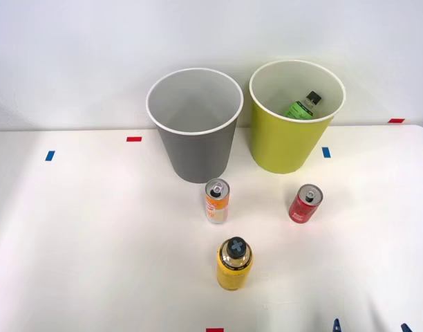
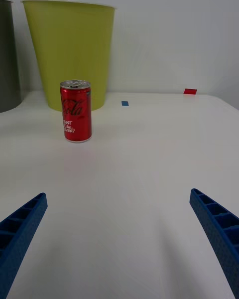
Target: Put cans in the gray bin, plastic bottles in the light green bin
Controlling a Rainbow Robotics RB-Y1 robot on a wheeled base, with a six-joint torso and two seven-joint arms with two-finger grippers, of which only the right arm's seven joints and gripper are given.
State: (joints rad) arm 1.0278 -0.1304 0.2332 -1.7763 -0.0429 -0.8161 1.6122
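Blue ribbed fingers (image 2: 20, 224) of the right hand (image 1: 369, 325) are spread wide, holding nothing, low over the tabletop (image 1: 94, 242). Ahead and off toward the robot's left, well apart, the red can (image 2: 76, 110) stands upright before the light green bin (image 2: 69, 50).
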